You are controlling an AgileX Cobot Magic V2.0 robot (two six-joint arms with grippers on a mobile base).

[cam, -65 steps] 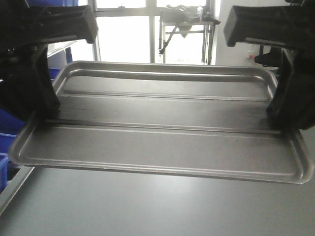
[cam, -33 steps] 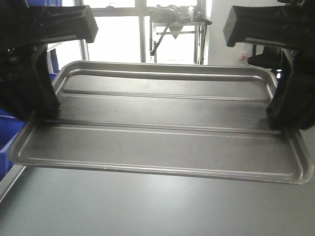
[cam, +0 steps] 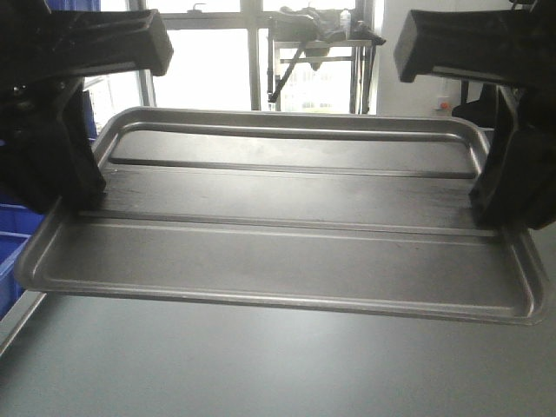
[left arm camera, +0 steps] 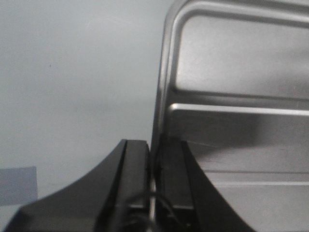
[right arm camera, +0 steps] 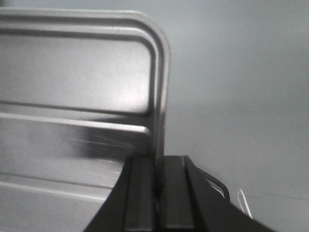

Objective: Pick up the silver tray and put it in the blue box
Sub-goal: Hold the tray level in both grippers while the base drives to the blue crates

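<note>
The silver tray [cam: 287, 234], shiny with a raised rim and two long ridges, hangs level in the air above the grey table, held at both short ends. My left gripper [cam: 74, 204] is shut on its left rim; the left wrist view shows the fingers pinching that rim [left arm camera: 155, 159], with the tray [left arm camera: 241, 96] to the right. My right gripper [cam: 495, 213] is shut on the right rim; in the right wrist view it [right arm camera: 158, 169] clamps the tray [right arm camera: 77, 82] edge. A blue box [cam: 10, 261] shows only as a sliver at the far left, below the tray.
The grey table [cam: 261, 365] lies under the tray. Bright windows and a metal stand [cam: 317, 43] are behind. A pale blue patch [left arm camera: 17, 186] shows at the lower left of the left wrist view.
The background behind the tray has shifted sideways, so the view has turned or moved. The tray stays fixed between both grippers.
</note>
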